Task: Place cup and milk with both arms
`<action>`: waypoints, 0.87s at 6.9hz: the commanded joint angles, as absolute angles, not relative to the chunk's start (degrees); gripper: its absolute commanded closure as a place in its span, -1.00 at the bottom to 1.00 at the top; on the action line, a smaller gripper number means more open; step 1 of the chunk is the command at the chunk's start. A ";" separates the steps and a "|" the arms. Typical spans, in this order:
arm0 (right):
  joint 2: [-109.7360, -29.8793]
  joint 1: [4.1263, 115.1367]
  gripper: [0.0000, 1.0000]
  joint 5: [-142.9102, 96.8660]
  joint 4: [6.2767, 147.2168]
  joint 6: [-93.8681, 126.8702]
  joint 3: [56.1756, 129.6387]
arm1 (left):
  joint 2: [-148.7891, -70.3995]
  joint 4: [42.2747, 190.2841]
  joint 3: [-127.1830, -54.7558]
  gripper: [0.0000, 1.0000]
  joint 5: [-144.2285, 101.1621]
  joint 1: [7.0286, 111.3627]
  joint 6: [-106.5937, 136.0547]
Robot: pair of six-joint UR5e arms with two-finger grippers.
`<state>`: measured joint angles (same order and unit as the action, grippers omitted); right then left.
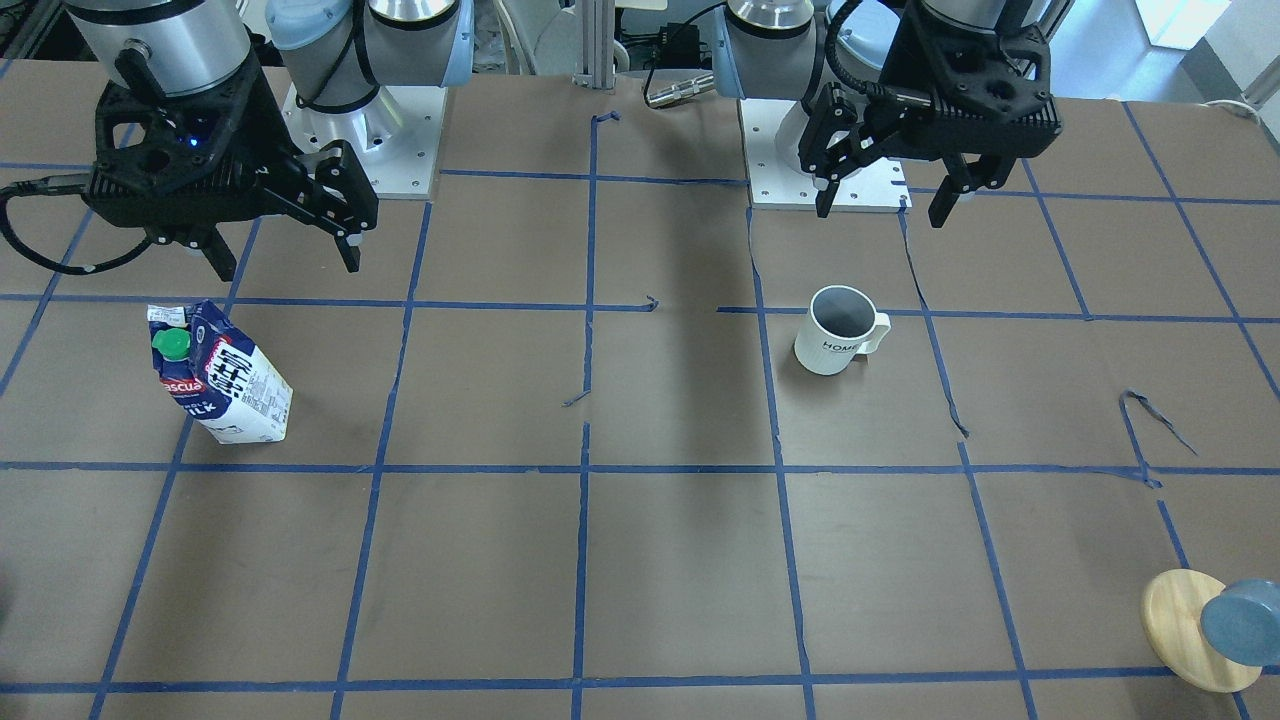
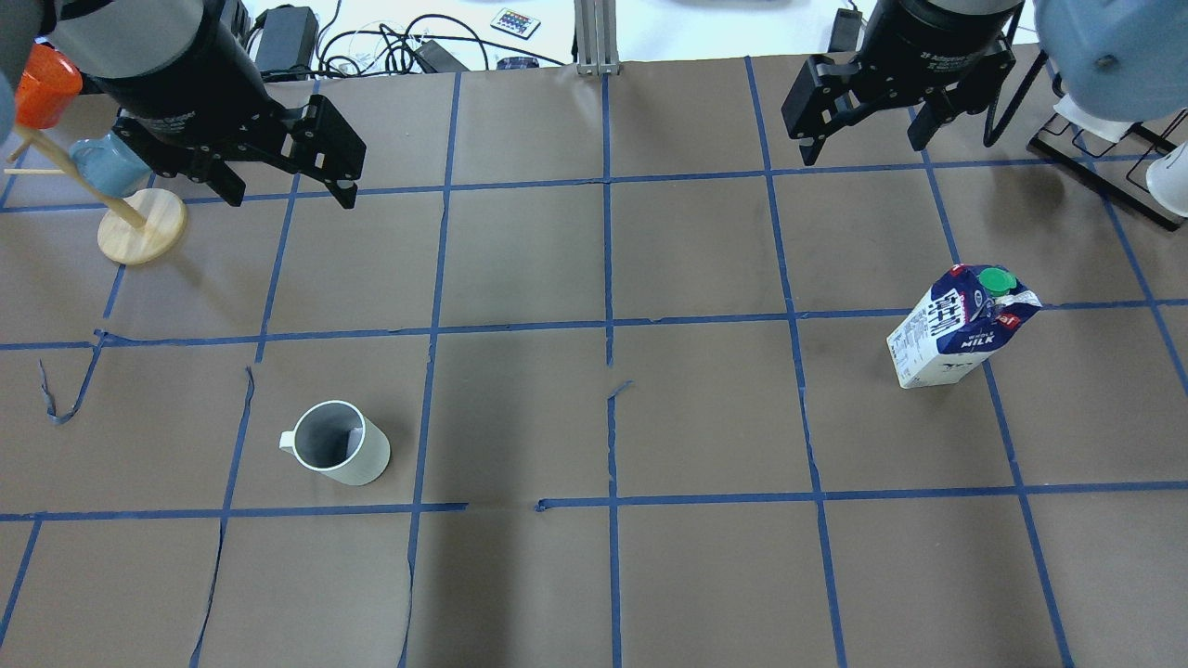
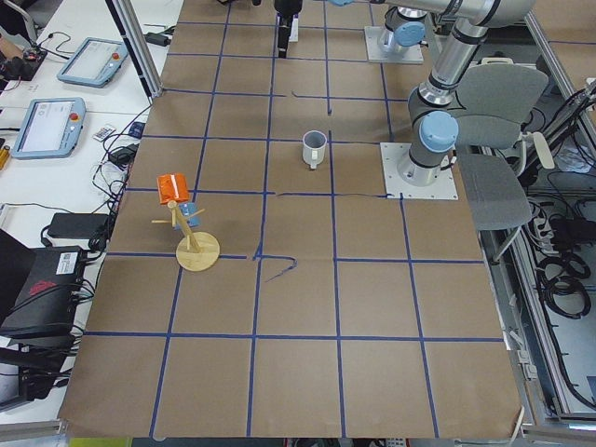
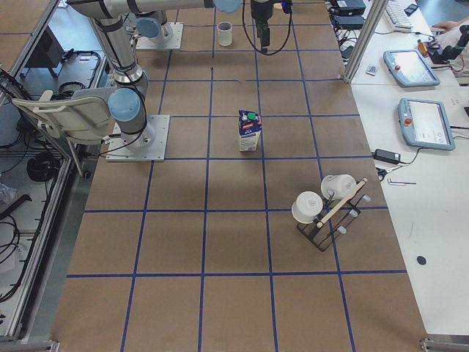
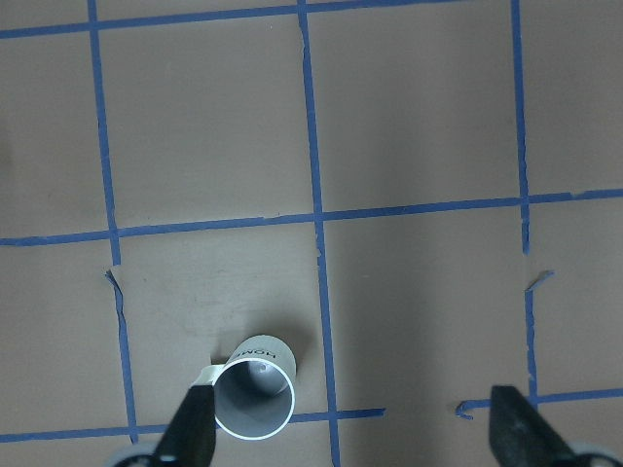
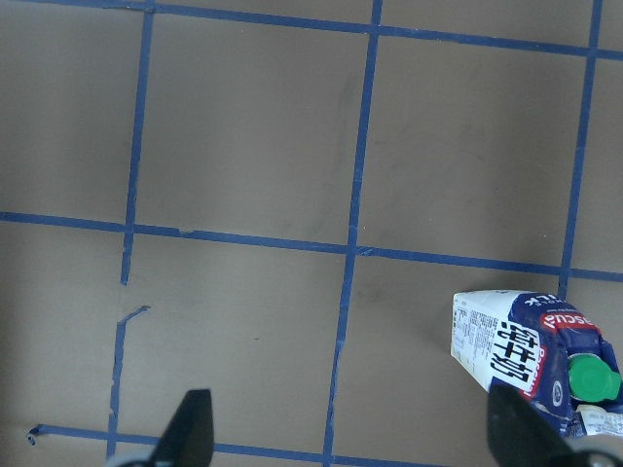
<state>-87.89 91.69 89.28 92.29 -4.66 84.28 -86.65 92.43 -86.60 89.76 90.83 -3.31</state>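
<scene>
- Two grippers and two task items were logged on the table (image 2: 520, 260). All were located against the centre tape line (image 2: 608, 260), working from the left-arm side to the right-arm side.
- Wooden mug stand (image 2: 141, 225): farthest from the line on the left-arm side, at the table's margin. It carried a blue mug (image 2: 104, 162) and an orange cup (image 2: 42, 88).
- Left gripper (image 2: 290, 190): raised clear of the table on the left-arm side of the line. Its fingers were spread wide with nothing between them.
- Cup (image 2: 339, 445): found upright on the table on the left-arm side of the line, closer to it than the stand but well apart from it.
  - The handle pointed away from the line and the dark interior faced up.
  - In the left wrist view the rim showed just beside one finger (image 5: 195, 423), off-centre in the gap.
  - No contact with the gripper was observed.
- Right gripper (image 2: 863, 139): raised clear of the table on the right-arm side of the line. Its jaws were likewise spread wide and held nothing.
- Milk (image 2: 961, 325): found upright on its base on the right-arm side of the line, farther out from it than the cup was on its own side.
  - The green cap (image 2: 998, 278) sat at the top.
  - In the right wrist view the carton showed low in the picture, next to one finger (image 6: 521, 428).
  - It was untouched.
- Black wire rack (image 2: 1104, 158): farthest from the line on the right-arm side, with a white mug (image 2: 1171, 186) on it.
</scene>
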 commanded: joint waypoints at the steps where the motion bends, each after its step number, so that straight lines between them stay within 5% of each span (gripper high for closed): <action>1: -87.89 91.67 -1.00 89.30 92.29 -4.66 84.29 | -86.48 93.51 -91.02 -1.00 89.56 90.97 -4.82; 6: -87.89 79.32 -1.00 91.83 92.54 -16.67 90.76 | -90.43 81.61 -116.93 -1.00 95.16 90.62 -10.46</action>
